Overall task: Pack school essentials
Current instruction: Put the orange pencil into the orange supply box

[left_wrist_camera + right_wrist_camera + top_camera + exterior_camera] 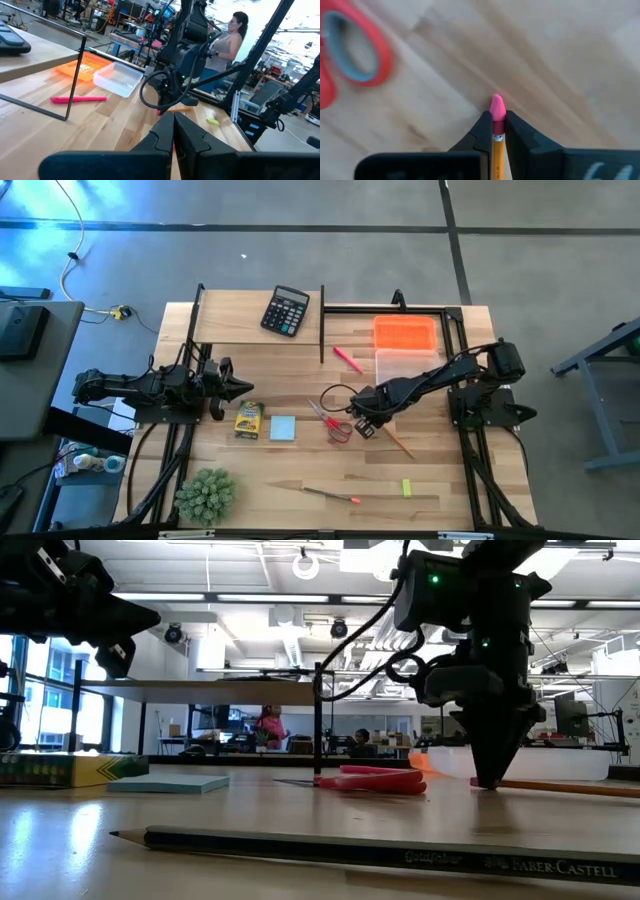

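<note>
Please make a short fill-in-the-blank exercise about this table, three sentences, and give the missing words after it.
1. The right gripper is shut on a yellow pencil near its pink ____ end.
2. The red-handled scissors lie beside that gripper, and the left gripper is ____ and holds nothing.
3. The pale blue note pad lies right next to the yellow ____ box.

Missing words: eraser; shut; crayon
</note>
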`<act>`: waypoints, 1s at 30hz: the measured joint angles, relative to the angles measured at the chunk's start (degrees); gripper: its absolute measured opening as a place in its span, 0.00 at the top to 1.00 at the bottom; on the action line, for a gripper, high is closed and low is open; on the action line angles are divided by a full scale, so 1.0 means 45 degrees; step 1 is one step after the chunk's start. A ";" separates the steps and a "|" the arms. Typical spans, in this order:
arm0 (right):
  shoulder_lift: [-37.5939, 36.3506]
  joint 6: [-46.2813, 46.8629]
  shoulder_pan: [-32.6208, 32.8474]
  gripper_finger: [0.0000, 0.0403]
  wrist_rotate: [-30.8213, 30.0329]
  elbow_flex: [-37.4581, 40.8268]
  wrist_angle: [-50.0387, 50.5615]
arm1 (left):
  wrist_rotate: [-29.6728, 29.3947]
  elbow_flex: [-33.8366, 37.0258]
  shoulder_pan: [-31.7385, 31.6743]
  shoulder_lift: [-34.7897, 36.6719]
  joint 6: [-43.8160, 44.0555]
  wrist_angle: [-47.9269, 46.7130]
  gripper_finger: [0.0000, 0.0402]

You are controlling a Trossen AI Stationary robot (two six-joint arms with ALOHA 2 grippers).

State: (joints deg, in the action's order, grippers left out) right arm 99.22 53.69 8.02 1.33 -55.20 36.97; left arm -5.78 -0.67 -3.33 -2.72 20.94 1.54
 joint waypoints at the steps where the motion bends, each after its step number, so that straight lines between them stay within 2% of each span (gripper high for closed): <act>1: -0.0002 0.0000 0.0032 0.96 0.0108 0.0000 -0.0161 | 0.0001 -0.0005 0.0000 0.0000 0.0006 0.0000 1.00; 16: -0.0287 0.0628 0.0919 0.96 0.0009 -0.0024 -0.3440 | 0.0025 -0.0004 0.0000 0.0000 -0.0005 0.0005 1.00; 24: -0.1886 0.0566 0.0885 0.96 -0.2161 -0.0039 -0.3876 | 0.0028 -0.0002 0.0000 0.0005 -0.0009 0.0008 1.00; 30: -0.3432 -0.0362 0.0599 0.96 -0.3805 -0.0049 -0.3679 | 0.0172 0.0000 0.0000 0.0005 -0.0009 0.0008 1.00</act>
State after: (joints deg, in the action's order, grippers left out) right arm 83.78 52.06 10.71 -15.79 -55.42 20.41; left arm -5.01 -0.67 -3.33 -2.70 20.91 1.58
